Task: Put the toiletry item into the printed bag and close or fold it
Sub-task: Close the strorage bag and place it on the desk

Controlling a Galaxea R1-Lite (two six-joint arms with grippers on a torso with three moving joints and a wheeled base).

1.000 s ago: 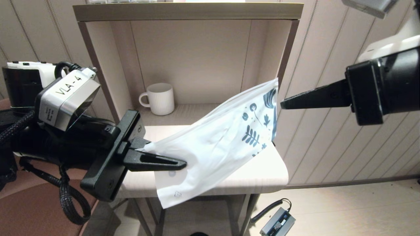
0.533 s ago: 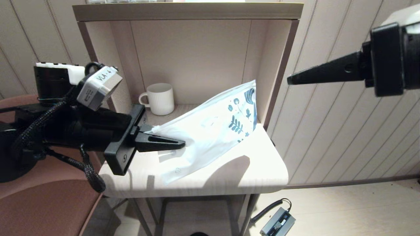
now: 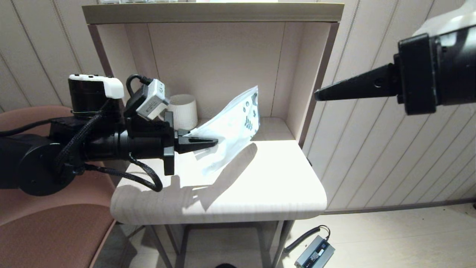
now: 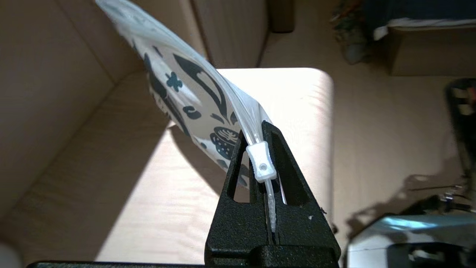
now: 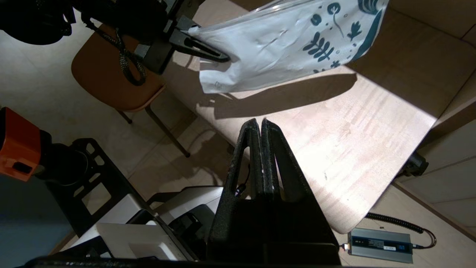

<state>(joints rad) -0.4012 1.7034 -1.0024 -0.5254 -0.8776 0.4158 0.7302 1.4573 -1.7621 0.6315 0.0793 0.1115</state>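
Observation:
My left gripper (image 3: 214, 142) is shut on the zip edge of the printed bag (image 3: 230, 128), holding it tilted above the table with the leaf-print end (image 3: 252, 106) raised toward the shelf's back. The left wrist view shows the white slider (image 4: 262, 163) sitting between the closed fingers of the left gripper (image 4: 256, 128), with the printed bag (image 4: 186, 93) stretching away. My right gripper (image 3: 317, 97) hangs high at the right, shut and empty, well clear of the bag. In the right wrist view the right gripper (image 5: 259, 122) hovers over the table with the printed bag (image 5: 282, 48) beyond it. No comb is visible.
A white ribbed mug (image 3: 183, 111) stands in the shelf alcove behind my left wrist. The light wooden table (image 3: 260, 186) has a rounded front right corner. A brown chair (image 3: 55, 230) is at the left. A grey power adapter (image 3: 314, 253) lies on the floor.
My left gripper has carried the bag away from the table's front, back and toward the alcove, and turned it more edge-on. The right gripper barely moved and stays high.

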